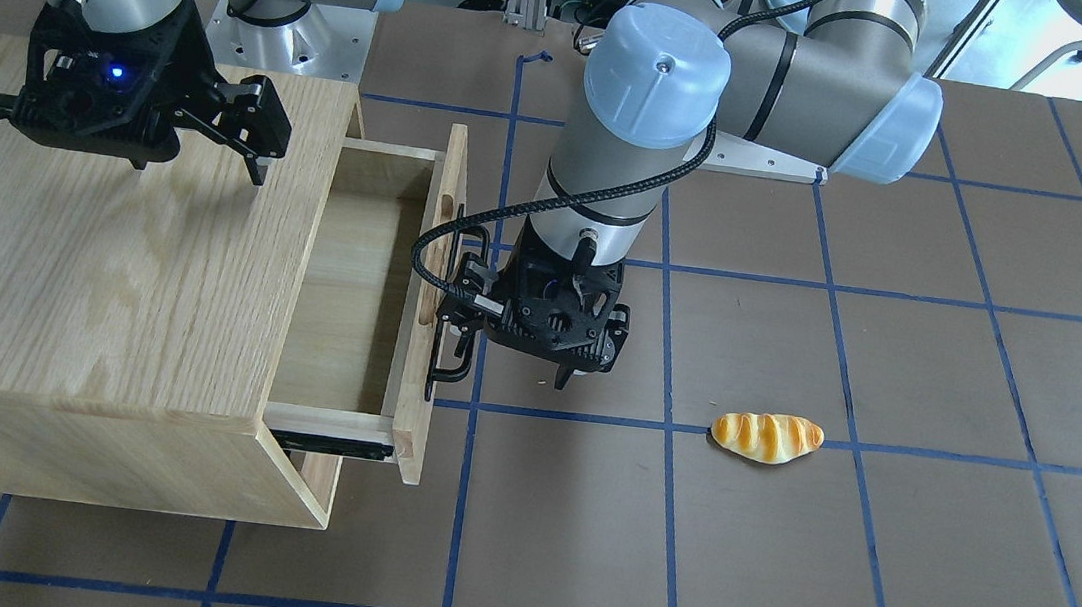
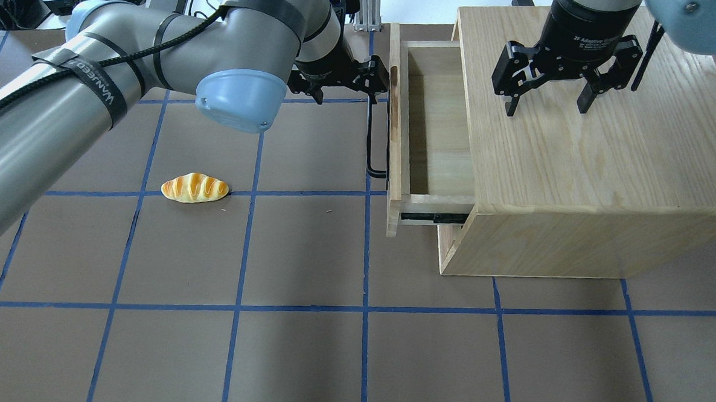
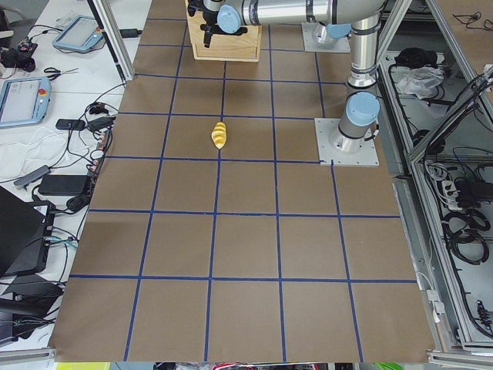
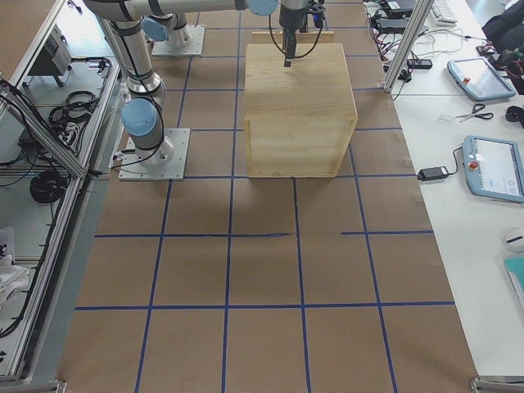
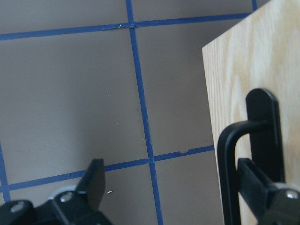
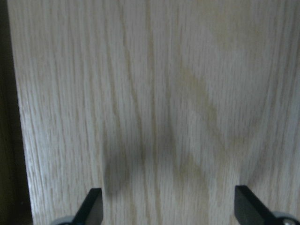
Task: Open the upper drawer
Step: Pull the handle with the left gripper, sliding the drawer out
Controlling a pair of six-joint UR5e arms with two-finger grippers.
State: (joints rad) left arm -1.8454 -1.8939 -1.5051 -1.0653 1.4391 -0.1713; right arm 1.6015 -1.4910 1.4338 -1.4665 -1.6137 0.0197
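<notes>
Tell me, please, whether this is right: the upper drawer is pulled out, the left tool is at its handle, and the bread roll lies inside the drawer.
Not quite: the bread roll lies on the table, not inside the upper drawer, as the overhead exterior view shows. The rest holds.

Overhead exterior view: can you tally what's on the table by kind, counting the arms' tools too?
cabinet: 1
upper drawer, pulled out: 1
bread roll: 1
tools: 2, the left tool and the right tool
Total: 5
</notes>
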